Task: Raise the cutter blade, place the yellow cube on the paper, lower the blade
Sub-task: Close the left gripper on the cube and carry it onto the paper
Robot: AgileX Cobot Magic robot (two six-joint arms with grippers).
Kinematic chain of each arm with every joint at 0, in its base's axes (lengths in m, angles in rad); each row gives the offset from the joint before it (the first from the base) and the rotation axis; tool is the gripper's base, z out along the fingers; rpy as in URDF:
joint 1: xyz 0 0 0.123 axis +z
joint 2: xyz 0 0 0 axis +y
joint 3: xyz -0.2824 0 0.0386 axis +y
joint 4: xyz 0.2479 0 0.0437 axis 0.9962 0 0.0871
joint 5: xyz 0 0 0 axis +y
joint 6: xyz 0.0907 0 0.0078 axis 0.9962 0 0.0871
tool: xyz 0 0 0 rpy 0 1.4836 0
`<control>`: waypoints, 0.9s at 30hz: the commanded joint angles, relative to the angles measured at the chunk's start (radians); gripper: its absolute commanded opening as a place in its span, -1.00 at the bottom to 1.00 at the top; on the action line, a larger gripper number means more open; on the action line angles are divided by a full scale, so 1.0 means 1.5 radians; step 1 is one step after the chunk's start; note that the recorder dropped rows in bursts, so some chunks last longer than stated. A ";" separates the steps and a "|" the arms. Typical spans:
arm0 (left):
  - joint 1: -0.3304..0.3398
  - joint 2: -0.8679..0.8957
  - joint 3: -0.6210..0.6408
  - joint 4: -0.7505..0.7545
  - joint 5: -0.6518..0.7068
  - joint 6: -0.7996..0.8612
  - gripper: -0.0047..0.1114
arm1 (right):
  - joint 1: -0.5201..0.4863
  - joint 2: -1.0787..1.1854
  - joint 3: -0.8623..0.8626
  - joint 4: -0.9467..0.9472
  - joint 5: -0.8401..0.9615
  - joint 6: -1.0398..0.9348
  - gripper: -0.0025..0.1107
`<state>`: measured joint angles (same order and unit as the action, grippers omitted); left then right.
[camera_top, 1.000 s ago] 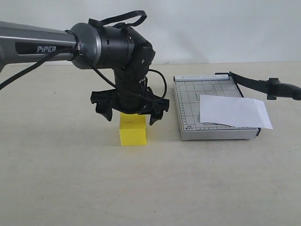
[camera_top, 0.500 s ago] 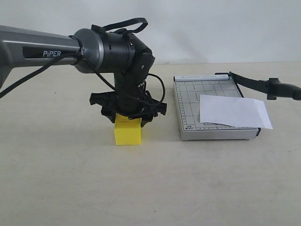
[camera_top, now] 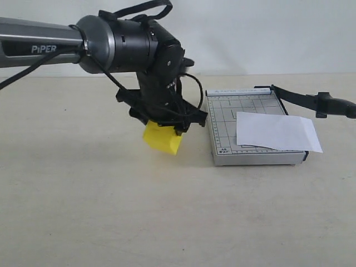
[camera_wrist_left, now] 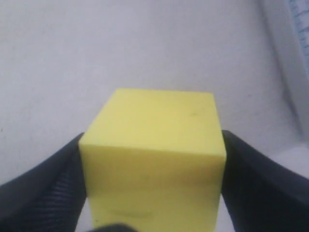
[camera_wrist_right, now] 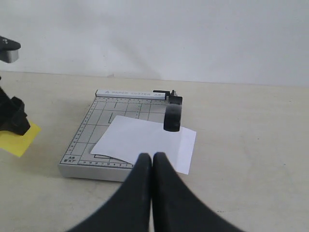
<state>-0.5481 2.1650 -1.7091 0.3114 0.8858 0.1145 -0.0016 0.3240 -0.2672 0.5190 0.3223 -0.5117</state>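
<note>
The yellow cube (camera_top: 162, 140) hangs tilted above the table, left of the trimmer, with my left gripper (camera_top: 164, 131) shut on it. In the left wrist view the cube (camera_wrist_left: 153, 159) fills the space between both black fingers (camera_wrist_left: 44, 192). The cutter blade (camera_top: 303, 99) stands raised, its black handle (camera_top: 335, 104) out to the right. The white paper (camera_top: 277, 132) lies on the grey gridded base (camera_top: 224, 127) and overhangs its right edge. My right gripper (camera_wrist_right: 152, 157) is shut and empty, short of the paper (camera_wrist_right: 145, 142) and the blade handle (camera_wrist_right: 173, 114).
The left arm (camera_top: 50, 47) reaches in from the left above the beige table (camera_top: 111, 211). A white wall (camera_top: 267, 33) rises behind. The cube (camera_wrist_right: 17, 140) and left gripper (camera_wrist_right: 11, 119) show at the edge of the right wrist view.
My left gripper closed on the yellow cube, lifted it off the table and carried it up and right toward the trimmer, tilting it. Blade and paper have not moved.
</note>
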 commanded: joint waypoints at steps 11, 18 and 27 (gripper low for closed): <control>-0.103 0.031 -0.140 -0.013 -0.048 0.108 -0.84 | -0.003 -0.003 0.003 0.000 -0.007 -0.002 -0.96; -0.132 0.059 -0.203 -0.027 -0.035 0.114 -0.84 | -0.003 -0.003 0.003 0.000 -0.007 -0.002 -0.96; -0.149 0.134 -0.349 -0.029 0.014 0.114 -0.84 | -0.003 -0.003 0.003 0.000 -0.007 -0.002 -0.96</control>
<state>-0.7641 2.3325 -2.1671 0.2754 0.8798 0.2816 -0.0016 0.3240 -0.2672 0.5190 0.3223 -0.5117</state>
